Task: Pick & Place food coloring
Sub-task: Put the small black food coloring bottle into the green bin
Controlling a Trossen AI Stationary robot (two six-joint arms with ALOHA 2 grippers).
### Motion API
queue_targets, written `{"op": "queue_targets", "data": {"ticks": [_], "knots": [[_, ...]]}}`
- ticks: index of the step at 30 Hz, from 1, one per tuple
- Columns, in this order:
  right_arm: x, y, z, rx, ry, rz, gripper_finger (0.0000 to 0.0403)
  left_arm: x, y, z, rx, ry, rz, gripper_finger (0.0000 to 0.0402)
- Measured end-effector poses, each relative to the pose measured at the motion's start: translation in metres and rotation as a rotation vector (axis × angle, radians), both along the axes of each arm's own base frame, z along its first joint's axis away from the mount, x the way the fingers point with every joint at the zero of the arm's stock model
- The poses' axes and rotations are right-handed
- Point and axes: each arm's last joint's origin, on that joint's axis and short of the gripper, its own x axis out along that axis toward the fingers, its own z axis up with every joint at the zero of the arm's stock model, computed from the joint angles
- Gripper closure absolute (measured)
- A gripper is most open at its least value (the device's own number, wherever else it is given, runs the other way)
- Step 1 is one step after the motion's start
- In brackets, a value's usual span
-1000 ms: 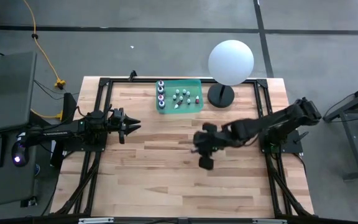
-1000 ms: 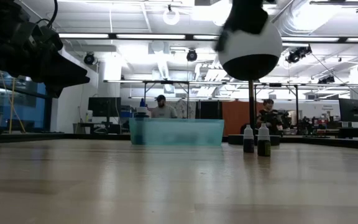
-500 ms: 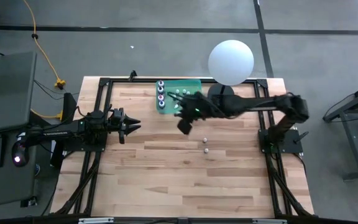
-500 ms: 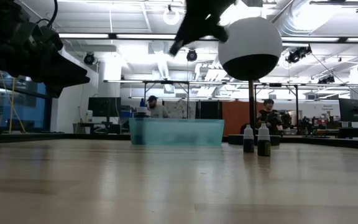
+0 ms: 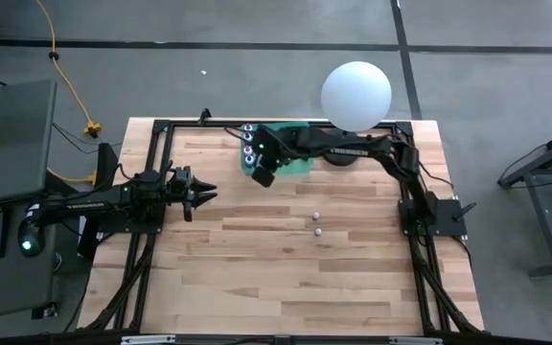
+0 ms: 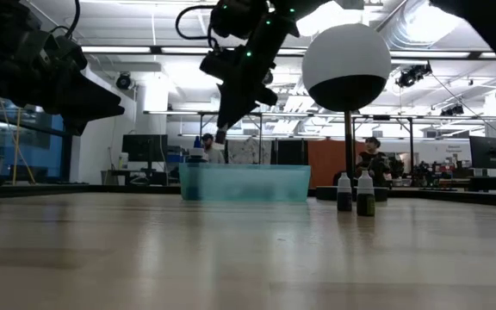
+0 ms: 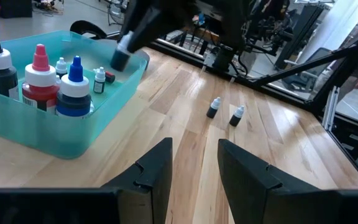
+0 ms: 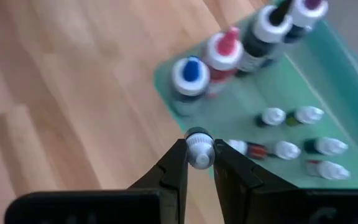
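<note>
Right tool (image 8: 199, 163) is clamped on a tiny white-capped food coloring bottle (image 8: 198, 149), cap pinched between the two dark fingers, and it hangs above the near edge of the teal tray (image 5: 298, 165) at the far side of the worktop (image 5: 257, 268). From the low camera the right tool (image 6: 222, 129) points downward over the tray's translucent wall (image 6: 244, 183). Inside the tray, larger bottles stand in a row, one blue-topped (image 8: 190, 73), one red-topped (image 8: 224, 50), one black-tipped (image 8: 267, 23), with several tiny white-capped bottles (image 8: 303, 149) beside them, most standing upright, though blur makes their body colours hard to call. Two more small dark bottles (image 7: 224, 112) stand upright on the bare wood, just beside each other and well apart from the tray. Left tool (image 5: 202, 195) waits over the left side of the worktop, fingers parted a narrow way with nothing between them. Big white sphere (image 5: 356, 94) on its black base sits by the tray's right end.
</note>
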Motion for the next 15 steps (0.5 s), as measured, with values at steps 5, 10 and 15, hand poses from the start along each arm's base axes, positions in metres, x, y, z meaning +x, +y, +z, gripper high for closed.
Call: {"op": "queue_targets", "data": {"ticks": [5, 10, 15], "knots": [[-0.003, -0.017, 0.011, -0.012, 0.049, -0.032, 0.0349, 0.000, 0.000, 0.000, 0.000, 0.000, 0.000, 0.0275], [-0.015, -0.041, 0.006, 0.037, 0.085, -0.135, 0.0348, 0.000, 0.000, 0.000, 0.000, 0.000, 0.000, 0.0275], [-0.025, -0.059, -0.010, 0.119, 0.104, -0.194, 0.0348, 0.000, 0.000, 0.000, 0.000, 0.000, 0.000, 0.0275]]}}
